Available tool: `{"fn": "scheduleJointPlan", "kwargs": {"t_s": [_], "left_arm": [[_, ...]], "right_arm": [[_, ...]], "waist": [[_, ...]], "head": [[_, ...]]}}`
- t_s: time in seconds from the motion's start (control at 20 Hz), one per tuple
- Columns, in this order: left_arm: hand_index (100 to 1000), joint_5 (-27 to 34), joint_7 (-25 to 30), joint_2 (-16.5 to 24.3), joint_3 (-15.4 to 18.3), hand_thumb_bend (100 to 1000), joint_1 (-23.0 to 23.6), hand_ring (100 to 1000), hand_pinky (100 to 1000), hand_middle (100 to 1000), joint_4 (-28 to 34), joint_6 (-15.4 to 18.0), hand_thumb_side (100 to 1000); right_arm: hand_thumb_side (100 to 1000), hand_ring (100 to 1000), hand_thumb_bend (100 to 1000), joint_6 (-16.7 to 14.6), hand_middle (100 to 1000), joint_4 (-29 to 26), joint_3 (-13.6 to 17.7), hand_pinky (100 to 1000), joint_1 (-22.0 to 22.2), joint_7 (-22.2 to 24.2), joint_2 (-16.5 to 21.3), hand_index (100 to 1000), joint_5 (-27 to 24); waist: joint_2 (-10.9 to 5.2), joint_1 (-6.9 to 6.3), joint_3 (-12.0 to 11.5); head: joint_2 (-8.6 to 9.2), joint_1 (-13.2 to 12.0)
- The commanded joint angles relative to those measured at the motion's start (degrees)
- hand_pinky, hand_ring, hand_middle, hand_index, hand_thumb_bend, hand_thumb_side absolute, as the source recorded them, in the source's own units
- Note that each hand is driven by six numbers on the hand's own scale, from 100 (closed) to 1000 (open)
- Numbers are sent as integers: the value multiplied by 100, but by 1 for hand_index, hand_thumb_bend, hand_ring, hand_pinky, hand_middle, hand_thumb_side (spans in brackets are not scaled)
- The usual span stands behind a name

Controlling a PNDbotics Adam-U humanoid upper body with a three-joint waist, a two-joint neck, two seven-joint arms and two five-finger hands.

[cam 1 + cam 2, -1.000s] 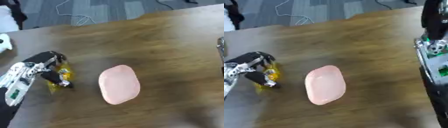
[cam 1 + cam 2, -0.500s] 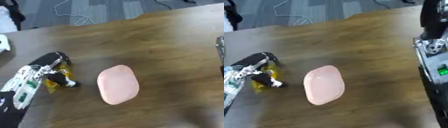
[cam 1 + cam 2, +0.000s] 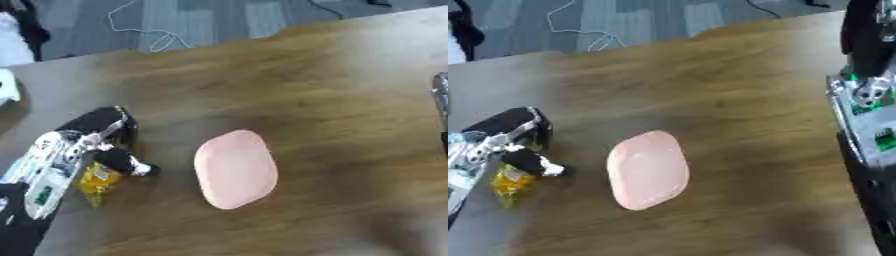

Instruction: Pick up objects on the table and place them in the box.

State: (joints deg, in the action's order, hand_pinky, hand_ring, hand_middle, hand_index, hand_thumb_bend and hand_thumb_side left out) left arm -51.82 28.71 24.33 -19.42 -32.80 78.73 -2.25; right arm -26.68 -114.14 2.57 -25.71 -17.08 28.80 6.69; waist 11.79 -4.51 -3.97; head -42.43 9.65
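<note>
Closed at a yellow packet (image 3: 96, 181): left hand (image 3: 98, 142), at the table's (image 3: 332, 100) left edge | pink oval (image 3: 234, 169) lies flat mid-table, near the hand, apart | right arm (image 3: 868, 115) along right edge, its hand's state unclear

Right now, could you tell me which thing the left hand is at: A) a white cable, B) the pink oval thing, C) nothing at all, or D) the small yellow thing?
D: the left hand is closed at the small yellow thing at the table's left side, while the pink oval thing lies apart to its right, untouched.
</note>
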Motion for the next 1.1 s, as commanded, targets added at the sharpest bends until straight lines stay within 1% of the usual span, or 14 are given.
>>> {"fn": "scheduleJointPlan", "kwargs": {"t_s": [0.05, 0.1, 0.15, 0.2, 0.25, 0.3, 0.35, 0.4, 0.45, 0.55, 0.65, 0.8, 0.95, 1.1], "left_arm": [[623, -1288, 228, 257, -24, 261, 315, 510, 284, 533, -111, 30, 198], [571, -1282, 293, 257, 14, 229, 362, 480, 241, 499, -48, 44, 159], [764, -1268, 353, 262, 42, 482, 398, 626, 446, 660, 20, 66, 485], [747, -1266, 420, 280, 68, 451, 431, 610, 427, 641, 106, 103, 448], [855, -1300, 491, 309, 94, 659, 453, 739, 574, 764, 201, 135, 641], [847, -1432, 568, 350, 129, 647, 471, 731, 566, 757, 337, 161, 633], [897, -1608, 629, 380, 173, 747, 488, 773, 616, 800, 483, 174, 668], [895, -1816, 672, 393, 251, 740, 524, 772, 615, 799, 684, 150, 668], [904, -2049, 710, 403, 317, 785, 560, 776, 619, 804, 862, 116, 678], [903, -2395, 775, 354, 467, 795, 672, 776, 620, 804, 1219, 11, 681], [897, -2692, 777, 271, 655, 819, 790, 769, 612, 798, 1565, -163, 684], [885, -3147, 632, -4, 1057, 845, 1032, 754, 595, 787, 2161, -562, 672], [879, -3302, 606, -312, 1354, 849, 1320, 748, 584, 783, 2536, -871, 662], [877, -3192, 748, -540, 1516, 845, 1634, 753, 592, 786, 2703, -1040, 662]], "right_arm": [[941, 750, 100, 12, 794, -45, 71, 616, -54, -17, 53, 814, -17], [941, 750, 100, 8, 794, -45, 76, 616, -53, -21, 53, 814, -18], [942, 750, 100, 4, 794, -45, 78, 616, -54, -23, 54, 814, -17], [942, 750, 100, 0, 794, -45, 80, 616, -56, -24, 56, 814, -16], [941, 750, 100, -3, 794, -45, 81, 616, -55, -24, 58, 813, -14], [941, 750, 100, -6, 794, -45, 83, 616, -54, -24, 59, 813, -11], [939, 750, 100, -7, 794, -45, 85, 613, -51, -24, 59, 813, -9], [939, 750, 100, -6, 794, -45, 88, 614, -47, -23, 57, 813, -5], [937, 750, 100, -6, 794, -45, 90, 613, -44, -22, 56, 813, -2], [937, 750, 100, -5, 794, -45, 94, 613, -40, -20, 55, 813, 6], [935, 750, 100, -2, 793, -45, 101, 613, -30, -19, 59, 812, 16], [929, 749, 100, 11, 793, -45, 118, 613, 1, -16, 59, 811, 35], [925, 749, 100, 19, 791, -45, 134, 612, 23, -23, 60, 810, 45], [922, 748, 100, 23, 791, -45, 152, 611, 37, -33, 65, 809, 51]], "waist": [[17, 79, 9], [22, 89, 6], [24, 100, 2], [24, 111, -4], [23, 117, -9], [22, 122, -14], [21, 125, -20], [20, 128, -29], [20, 132, -35], [21, 139, -44], [22, 145, -66], [14, 137, -129], [11, 126, -174], [28, 135, -218]], "head": [[93, 91], [96, 93], [99, 92], [102, 90], [104, 89], [107, 88], [108, 89], [110, 93], [111, 97], [113, 106], [116, 121], [123, 147], [129, 171], [149, 216]]}}
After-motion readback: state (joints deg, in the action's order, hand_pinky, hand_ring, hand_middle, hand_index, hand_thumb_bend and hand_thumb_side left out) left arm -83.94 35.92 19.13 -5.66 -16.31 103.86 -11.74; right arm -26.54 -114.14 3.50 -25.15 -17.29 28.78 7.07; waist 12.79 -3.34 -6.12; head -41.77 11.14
